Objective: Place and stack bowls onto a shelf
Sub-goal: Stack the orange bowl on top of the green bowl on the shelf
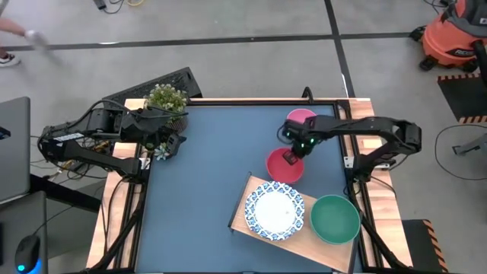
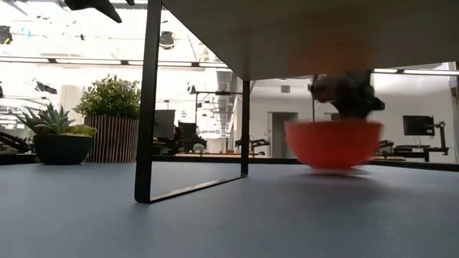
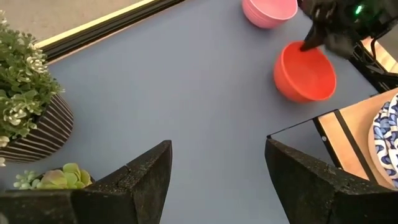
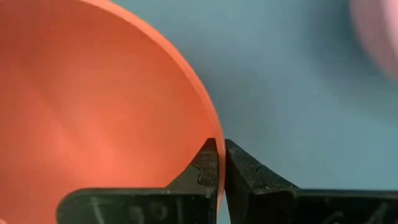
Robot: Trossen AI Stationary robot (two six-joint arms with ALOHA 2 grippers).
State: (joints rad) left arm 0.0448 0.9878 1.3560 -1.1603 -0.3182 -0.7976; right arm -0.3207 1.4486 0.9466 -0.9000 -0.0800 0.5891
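Note:
A red bowl is on the dark blue tabletop, just beyond the far edge of the pale wooden shelf. My right gripper is shut on it. A pink bowl sits on the table behind it. On the shelf rest a white plate with a blue patterned rim and a teal-green bowl. My left gripper is open and empty at the table's left edge, by the plants. My right gripper pinches the red bowl's rim on its far right side, one finger inside the bowl and one outside. The fingers come from above, pointing down. The bowl stays upright, low at the tabletop. I cannot tell whether its base touches the table.
A potted green plant and a small succulent stand at the far left, by my left gripper. The shelf stands raised on thin black legs. Bare blue tabletop lies between the arms.

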